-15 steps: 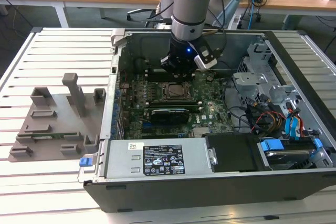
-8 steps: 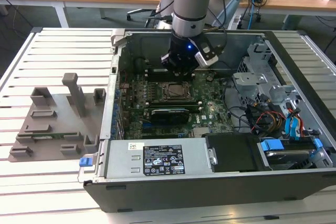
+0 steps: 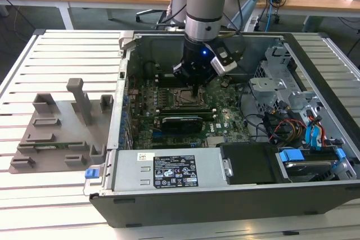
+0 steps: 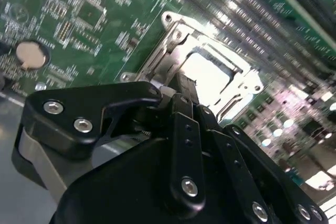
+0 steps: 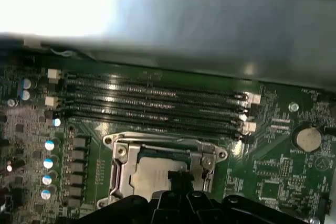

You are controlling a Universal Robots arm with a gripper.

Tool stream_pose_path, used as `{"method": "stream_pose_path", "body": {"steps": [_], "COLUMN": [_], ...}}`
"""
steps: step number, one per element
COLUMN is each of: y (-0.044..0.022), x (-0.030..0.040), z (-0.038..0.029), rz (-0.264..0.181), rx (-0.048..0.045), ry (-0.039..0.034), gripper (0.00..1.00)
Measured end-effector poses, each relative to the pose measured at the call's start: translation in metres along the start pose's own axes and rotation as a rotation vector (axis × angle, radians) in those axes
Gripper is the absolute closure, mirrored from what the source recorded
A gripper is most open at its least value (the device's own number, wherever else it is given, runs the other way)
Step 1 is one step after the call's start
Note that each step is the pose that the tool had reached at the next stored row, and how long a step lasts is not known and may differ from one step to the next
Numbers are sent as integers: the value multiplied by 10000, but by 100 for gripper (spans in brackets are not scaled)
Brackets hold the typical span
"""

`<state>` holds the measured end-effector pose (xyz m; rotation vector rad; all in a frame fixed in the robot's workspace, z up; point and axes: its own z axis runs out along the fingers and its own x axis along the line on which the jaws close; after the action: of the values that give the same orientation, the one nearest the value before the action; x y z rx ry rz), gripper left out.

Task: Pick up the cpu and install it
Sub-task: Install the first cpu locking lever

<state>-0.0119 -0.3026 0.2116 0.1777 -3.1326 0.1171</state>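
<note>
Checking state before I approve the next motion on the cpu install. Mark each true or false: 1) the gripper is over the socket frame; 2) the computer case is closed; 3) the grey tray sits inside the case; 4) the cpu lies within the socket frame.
1) True: the gripper hangs over the socket frame on the motherboard.
2) False: the computer case is open, its interior exposed.
3) False: the grey tray sits outside the case, towards the exterior view's left.
4) True: the cpu shows inside the frame in both wrist views.
</note>
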Motion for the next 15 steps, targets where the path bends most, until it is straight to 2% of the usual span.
{"method": "stream_pose_path", "body": {"steps": [1, 3, 4, 5, 8, 15], "y": [-26, -31, -34, -39, -48, -59], "x": [3, 4, 4, 4, 5, 5], "z": [0, -10, -47, -114, -229, -381], "rz": [0, 2, 1, 1, 1, -1], "rx": [6, 7, 6, 5, 8, 32], "ry": [-1, 1, 0, 0, 0, 3], "gripper": [89, 89, 89, 89, 89, 89]}}
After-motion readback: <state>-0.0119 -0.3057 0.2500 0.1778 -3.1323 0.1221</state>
